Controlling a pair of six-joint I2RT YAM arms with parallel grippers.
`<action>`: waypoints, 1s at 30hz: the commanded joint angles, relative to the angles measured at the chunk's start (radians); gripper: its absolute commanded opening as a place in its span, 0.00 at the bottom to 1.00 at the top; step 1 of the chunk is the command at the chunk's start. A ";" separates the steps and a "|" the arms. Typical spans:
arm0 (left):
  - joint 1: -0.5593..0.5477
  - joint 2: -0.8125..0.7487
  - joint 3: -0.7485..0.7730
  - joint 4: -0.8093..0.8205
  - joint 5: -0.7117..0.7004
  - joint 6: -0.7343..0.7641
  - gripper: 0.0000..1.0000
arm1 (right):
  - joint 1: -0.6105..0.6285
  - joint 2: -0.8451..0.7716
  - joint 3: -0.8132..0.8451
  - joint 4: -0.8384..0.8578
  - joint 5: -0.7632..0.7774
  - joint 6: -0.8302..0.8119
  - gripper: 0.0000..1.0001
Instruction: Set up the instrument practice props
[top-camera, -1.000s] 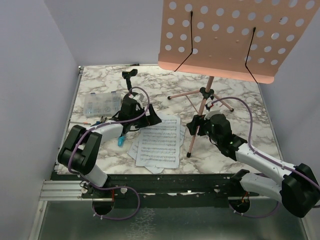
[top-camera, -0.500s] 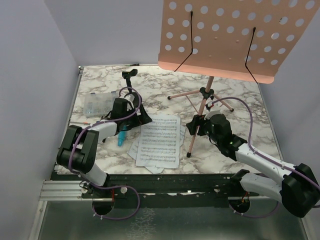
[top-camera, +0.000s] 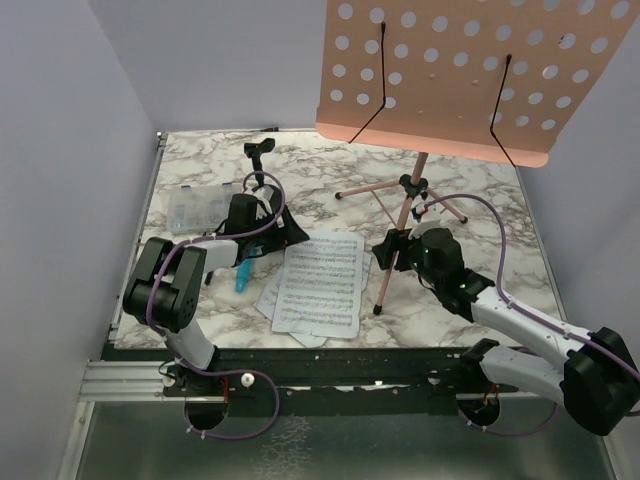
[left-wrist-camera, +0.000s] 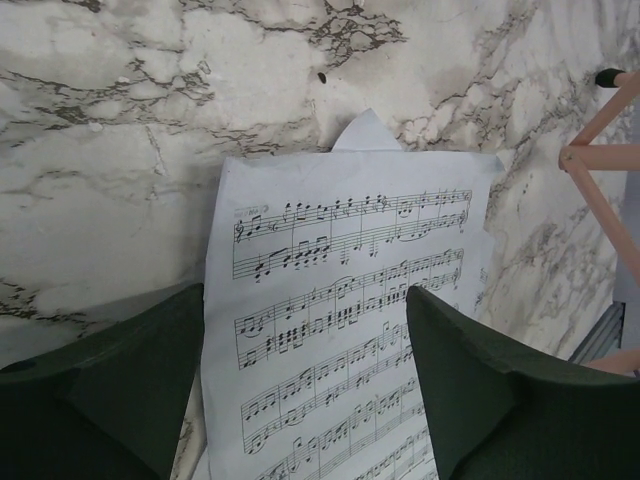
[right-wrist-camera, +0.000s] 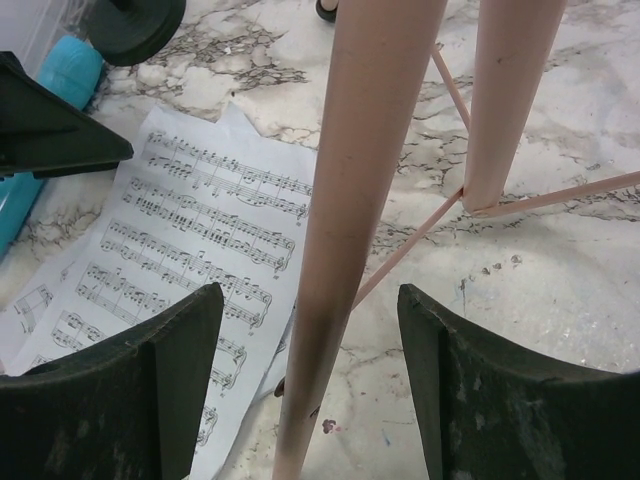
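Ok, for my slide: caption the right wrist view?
Open right end effector straddles pink music stand leg; sheet music lies beside.

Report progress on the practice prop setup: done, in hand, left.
Done: pink music stand upright on its tripod. In hand: nothing gripped; open left gripper hovers over the sheet-music pages, open right gripper straddles a stand leg. Left: pages lie flat, blue microphone lies beside them, mic stand holds nothing.
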 joint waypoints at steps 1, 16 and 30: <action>0.004 0.022 -0.002 0.057 0.100 -0.061 0.79 | 0.008 0.016 0.008 0.017 -0.017 -0.011 0.75; -0.035 -0.022 -0.030 0.114 0.177 -0.084 0.67 | 0.008 0.030 0.017 0.029 -0.023 -0.010 0.74; -0.118 0.066 0.002 0.161 0.116 0.011 0.55 | 0.008 0.001 0.023 0.017 -0.043 -0.014 0.74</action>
